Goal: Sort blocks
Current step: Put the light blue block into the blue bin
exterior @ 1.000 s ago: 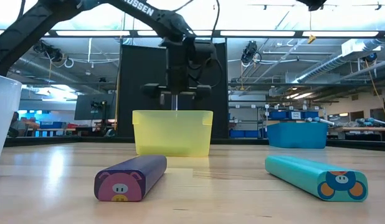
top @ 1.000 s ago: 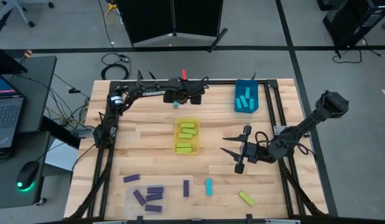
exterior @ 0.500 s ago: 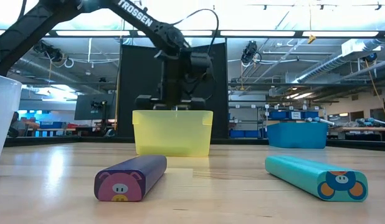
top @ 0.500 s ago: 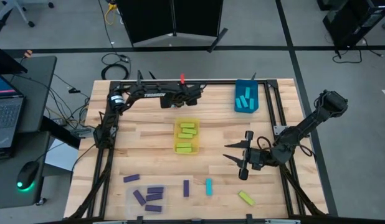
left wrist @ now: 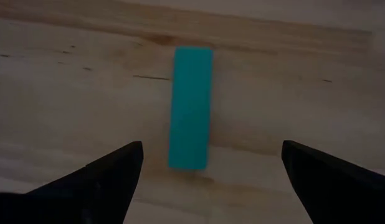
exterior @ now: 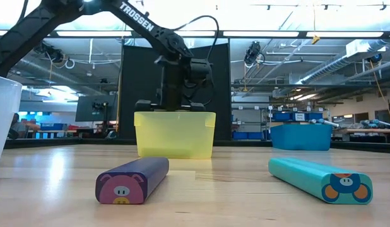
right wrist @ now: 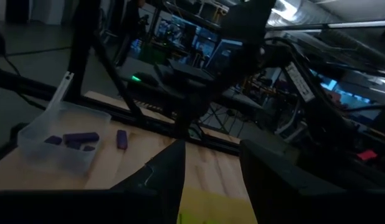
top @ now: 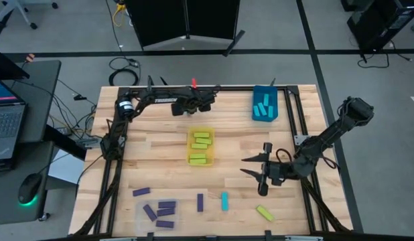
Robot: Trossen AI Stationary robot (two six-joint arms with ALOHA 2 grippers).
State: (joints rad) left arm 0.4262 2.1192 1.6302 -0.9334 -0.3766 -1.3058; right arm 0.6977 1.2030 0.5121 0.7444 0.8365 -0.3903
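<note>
Left wrist view: a cyan block is seen on the table between the left hand's released fingers.

Left gripper open (far edge), right gripper spread

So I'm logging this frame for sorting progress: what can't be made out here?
- Cyan block under the left gripper: hidden by the arm in the high view.
- Purple blocks in the clear bin: small, but about four can be counted there.
- Right gripper: fingers spread.
</note>
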